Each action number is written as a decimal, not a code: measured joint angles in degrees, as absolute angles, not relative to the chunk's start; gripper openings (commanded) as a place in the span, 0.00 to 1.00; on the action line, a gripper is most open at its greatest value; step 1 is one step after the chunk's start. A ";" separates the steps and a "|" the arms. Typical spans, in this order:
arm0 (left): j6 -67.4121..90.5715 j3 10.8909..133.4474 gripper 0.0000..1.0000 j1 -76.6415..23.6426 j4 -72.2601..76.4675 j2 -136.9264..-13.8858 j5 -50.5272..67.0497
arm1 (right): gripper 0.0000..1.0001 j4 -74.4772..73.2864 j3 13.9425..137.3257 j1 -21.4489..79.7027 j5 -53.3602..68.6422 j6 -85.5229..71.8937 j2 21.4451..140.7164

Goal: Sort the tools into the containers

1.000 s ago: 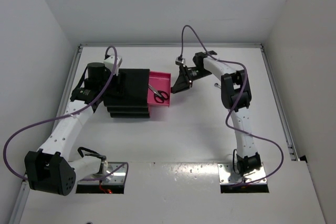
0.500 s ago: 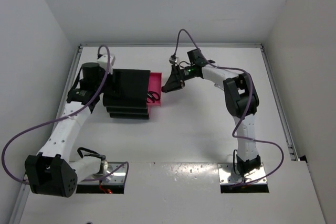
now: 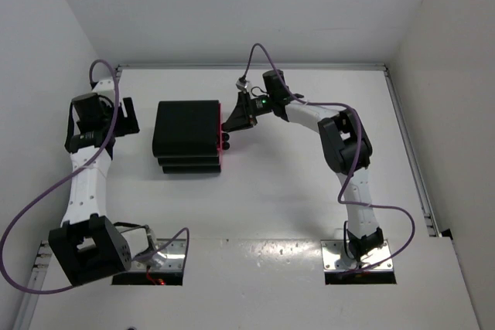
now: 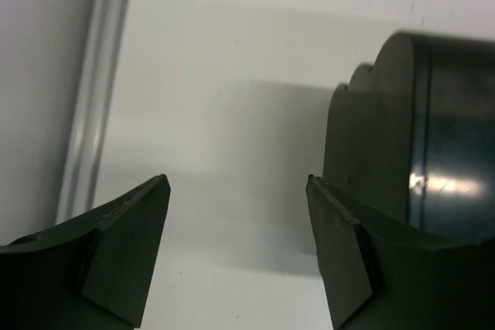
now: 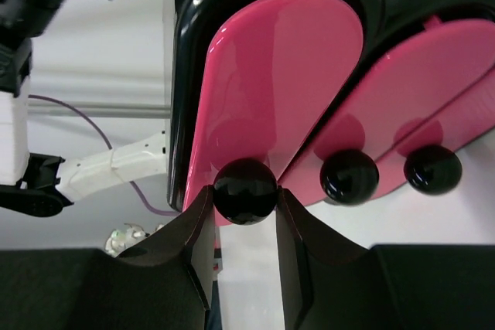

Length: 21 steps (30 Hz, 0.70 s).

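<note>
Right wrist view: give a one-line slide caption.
Right gripper grips the black knob of one of three pink drawers.

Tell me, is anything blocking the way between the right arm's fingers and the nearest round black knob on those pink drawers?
Nothing visible does. In the right wrist view the right fingers sit on either side of the knob of the leftmost pink drawer, apparently touching it, with nothing between them.

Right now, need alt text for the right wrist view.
The right gripper grips the round black knob of a magenta drawer front, one finger on each side. Two more pink drawer fronts with black knobs sit to its right, all in a black housing.
</note>
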<state>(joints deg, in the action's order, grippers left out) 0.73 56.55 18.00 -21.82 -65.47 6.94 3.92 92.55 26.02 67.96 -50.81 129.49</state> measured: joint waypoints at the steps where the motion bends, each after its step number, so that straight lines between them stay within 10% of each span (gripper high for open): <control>1: -0.08 55.64 0.78 18.55 -21.89 -66.35 8.56 | 0.11 4.60 92.82 26.30 67.85 -51.37 129.78; 12: -5.63 51.46 0.75 19.18 -23.57 -69.69 19.16 | 0.48 7.01 93.25 27.75 67.85 -54.08 130.61; 21: -7.33 51.22 0.70 18.65 -23.49 -76.47 23.53 | 0.48 8.71 90.37 27.73 69.89 -54.00 129.47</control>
<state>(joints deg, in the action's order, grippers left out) -7.33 51.22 18.65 -23.49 -76.47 23.53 8.71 90.37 27.73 69.89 -54.00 129.47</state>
